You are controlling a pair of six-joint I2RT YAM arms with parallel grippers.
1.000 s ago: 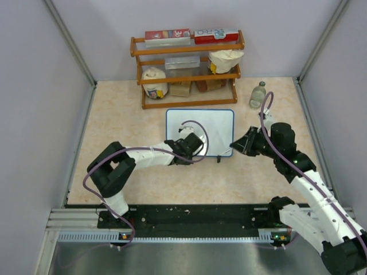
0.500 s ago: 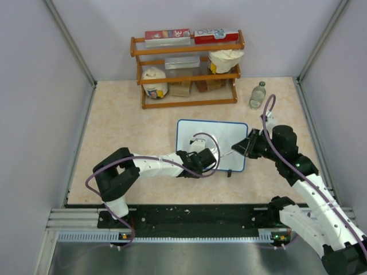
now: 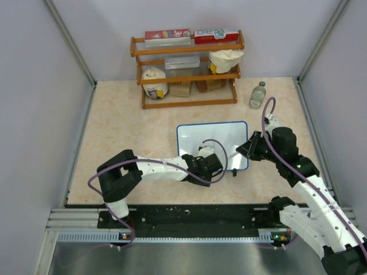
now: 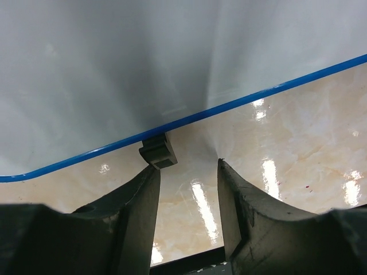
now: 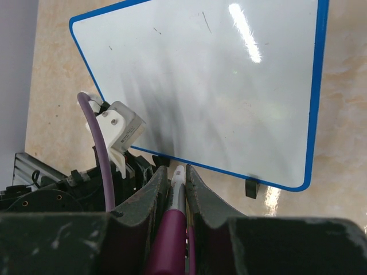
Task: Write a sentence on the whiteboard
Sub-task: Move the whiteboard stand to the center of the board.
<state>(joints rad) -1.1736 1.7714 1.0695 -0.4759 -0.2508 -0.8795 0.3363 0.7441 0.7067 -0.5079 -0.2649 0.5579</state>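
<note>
The whiteboard [image 3: 212, 140] lies flat on the table [image 3: 120, 132], right of centre, with its long edges running roughly 9 to 3 o'clock and slightly skewed. In the right wrist view its white face [image 5: 218, 86] carries glare and a few faint dark ticks. The blue frame is unbroken along the near and right edges, and a black foot [image 5: 251, 187] sticks out below the near right corner.

The left gripper [image 3: 213, 167] sits at the board's 6 o'clock edge. Seen from its own camera, the left gripper [image 4: 186, 167] has its jaws moderately parted with nothing between them. The tip of one finger is just under a second black foot [image 4: 157, 153], but whether it touches cannot be told.

The right gripper [image 3: 242, 150] hangs at the board's 3 o'clock edge. It is closed narrowly around a marker [image 5: 169, 240] with a magenta body, and the white tip pokes out past the fingertips toward the near edge.

From the board, bare table spreads widest toward 9 o'clock. At 12 o'clock a strip separates it from the shelf [image 3: 189, 103]. A bottle [image 3: 258, 95] stands at 1 o'clock, well apart. Toward 3 o'clock the right arm fills the narrower margin.
</note>
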